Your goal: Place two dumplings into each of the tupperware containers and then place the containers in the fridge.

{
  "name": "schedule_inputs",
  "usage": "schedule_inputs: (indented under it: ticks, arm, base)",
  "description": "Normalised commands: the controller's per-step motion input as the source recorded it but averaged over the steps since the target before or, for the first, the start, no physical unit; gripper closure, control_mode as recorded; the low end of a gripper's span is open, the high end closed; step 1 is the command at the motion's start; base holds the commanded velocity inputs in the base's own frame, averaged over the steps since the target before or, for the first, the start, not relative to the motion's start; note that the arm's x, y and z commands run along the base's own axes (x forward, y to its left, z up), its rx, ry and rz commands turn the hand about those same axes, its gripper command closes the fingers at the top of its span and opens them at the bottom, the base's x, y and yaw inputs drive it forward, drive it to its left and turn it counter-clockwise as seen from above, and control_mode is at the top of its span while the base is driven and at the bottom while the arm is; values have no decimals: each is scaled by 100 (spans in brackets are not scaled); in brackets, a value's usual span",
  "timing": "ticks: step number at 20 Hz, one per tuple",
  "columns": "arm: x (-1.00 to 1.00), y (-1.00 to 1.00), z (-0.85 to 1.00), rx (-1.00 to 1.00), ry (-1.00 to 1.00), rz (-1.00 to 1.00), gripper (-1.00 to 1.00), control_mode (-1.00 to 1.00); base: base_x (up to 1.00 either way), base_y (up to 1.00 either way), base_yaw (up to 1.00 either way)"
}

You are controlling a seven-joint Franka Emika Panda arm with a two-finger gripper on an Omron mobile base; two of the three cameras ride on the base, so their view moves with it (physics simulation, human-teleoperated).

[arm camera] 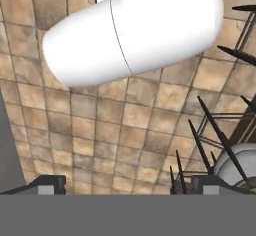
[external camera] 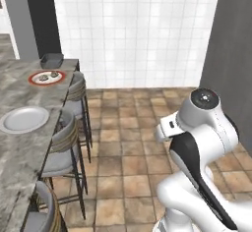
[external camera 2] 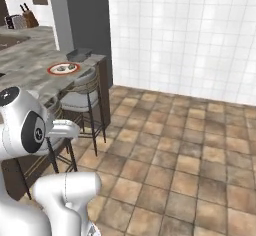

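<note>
Small tan dumplings (external camera: 44, 77) lie on a red-rimmed plate (external camera: 34, 79) at the far end of the grey marble counter (external camera: 19, 152). Just behind the plate stands a dark-grey tupperware container (external camera: 51, 59). The right base view shows the dumplings (external camera 2: 64, 68) and the container (external camera 2: 79, 54) too. My gripper (arm camera: 131, 185) is open, fingertips (arm camera: 47, 184) wide apart, nothing between them, pointing at the tiled floor well away from the counter. A tall dark-grey slab (external camera: 42, 14) rises behind the counter and another (external camera: 231, 44) stands at the right; I cannot tell whether either is the fridge.
A round white plate (external camera: 24, 119) sits nearer on the counter. Bar stools (external camera: 64, 145) line the counter's edge, and one stool's dark legs (arm camera: 210, 130) are close to the hand on its left. Brown floor tiles (external camera 2: 190, 155) spread out to a white tiled wall (external camera 2: 190, 35).
</note>
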Motion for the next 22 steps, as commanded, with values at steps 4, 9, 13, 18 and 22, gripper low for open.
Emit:
schedule_inputs:
  ticks: [4,9,13,18,22]
  arm:
    - [0,0,0,0,0,0,-100,100]
    - [0,0,0,0,0,0,-100,100]
    - [0,0,0,0,0,0,-100,100]
    - [0,0,0,0,0,0,-100,100]
    - [0,0,0,0,0,0,-100,100]
  base:
    - [100,-47,30]
    - [100,-60,33]
    - [98,-72,36]
    - [83,-74,37]
    - [82,-71,36]
